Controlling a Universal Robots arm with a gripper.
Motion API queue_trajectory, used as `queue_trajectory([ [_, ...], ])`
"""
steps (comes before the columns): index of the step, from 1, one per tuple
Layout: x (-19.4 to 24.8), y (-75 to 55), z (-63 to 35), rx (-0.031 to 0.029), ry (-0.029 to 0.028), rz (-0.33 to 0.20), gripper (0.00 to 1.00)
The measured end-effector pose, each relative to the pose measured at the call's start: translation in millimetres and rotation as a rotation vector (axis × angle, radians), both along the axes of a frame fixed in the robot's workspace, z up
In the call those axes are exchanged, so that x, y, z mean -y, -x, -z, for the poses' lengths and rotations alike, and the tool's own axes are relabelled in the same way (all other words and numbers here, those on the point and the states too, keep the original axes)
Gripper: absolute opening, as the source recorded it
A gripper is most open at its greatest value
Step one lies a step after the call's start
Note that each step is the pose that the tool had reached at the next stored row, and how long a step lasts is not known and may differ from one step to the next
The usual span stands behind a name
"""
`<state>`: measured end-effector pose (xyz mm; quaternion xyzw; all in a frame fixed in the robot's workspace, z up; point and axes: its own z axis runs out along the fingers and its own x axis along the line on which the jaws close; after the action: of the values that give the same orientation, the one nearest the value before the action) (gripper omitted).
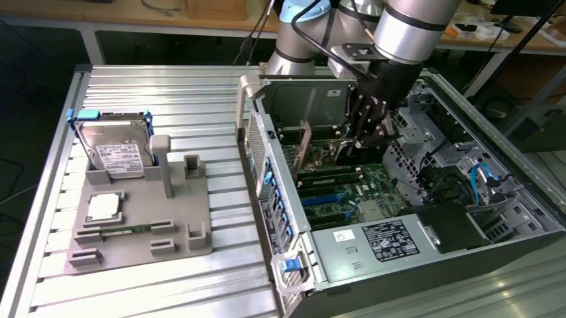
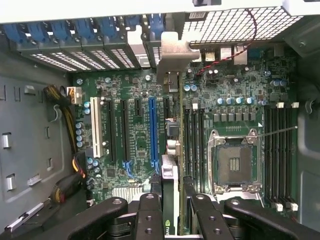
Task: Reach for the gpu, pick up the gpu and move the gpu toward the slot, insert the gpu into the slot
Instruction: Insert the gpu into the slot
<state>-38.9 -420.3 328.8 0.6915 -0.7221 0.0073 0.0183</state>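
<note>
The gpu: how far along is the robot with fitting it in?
Picking up looks done: the hand grips the gpu edge-on inside the computer case. In hand: holding it over the motherboard. Left: seating it; it sits beside the blue slot, apparently not pushed in.

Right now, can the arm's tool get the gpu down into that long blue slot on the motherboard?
Probably yes. The tool grips the gpu edge-on over the motherboard, the blue slot looks bare, and nothing stands between card and slot.
</note>
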Motion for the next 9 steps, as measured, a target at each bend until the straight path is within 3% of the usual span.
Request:
queue_trajectory([
  [3,1.3,0.5,2.5,0.0002,-0.0095,0.0,0.27],
  [9,10.3,1.5,9.7,0.0006,-0.0099,0.0,0.27],
])
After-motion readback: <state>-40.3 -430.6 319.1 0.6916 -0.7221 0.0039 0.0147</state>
